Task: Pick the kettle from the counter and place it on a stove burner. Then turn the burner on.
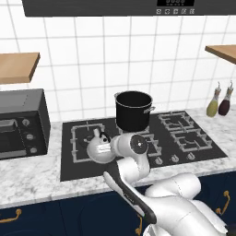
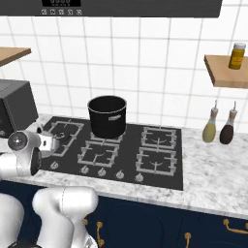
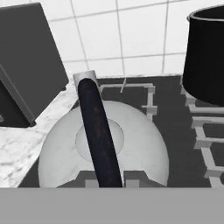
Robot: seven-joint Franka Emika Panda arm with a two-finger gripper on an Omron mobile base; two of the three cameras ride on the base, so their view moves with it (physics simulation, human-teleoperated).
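White square-tiled wall [image 1: 115,60] ran behind; dark range hood [image 1: 138,7] overhead. Wooden shelves [image 1: 16,67] flanked both sides, one carrying a yellow jar [image 2: 237,55]. Black toaster oven [image 1: 20,123] stood left. Navy cabinets [image 2: 208,227] below had brass handles [image 2: 236,224].

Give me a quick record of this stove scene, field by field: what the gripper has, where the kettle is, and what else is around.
gripper: shut on the kettle's black handle, seen in the hand view
kettle: over the large left stove burner; whether it rests on the grate I cannot tell
stockpot: black, standing at the back middle of the cooktop
knobs: a row along the cooktop's front edge
toaster oven: on the counter, left of the cooktop
bottles: two, on the counter by the wall to the right
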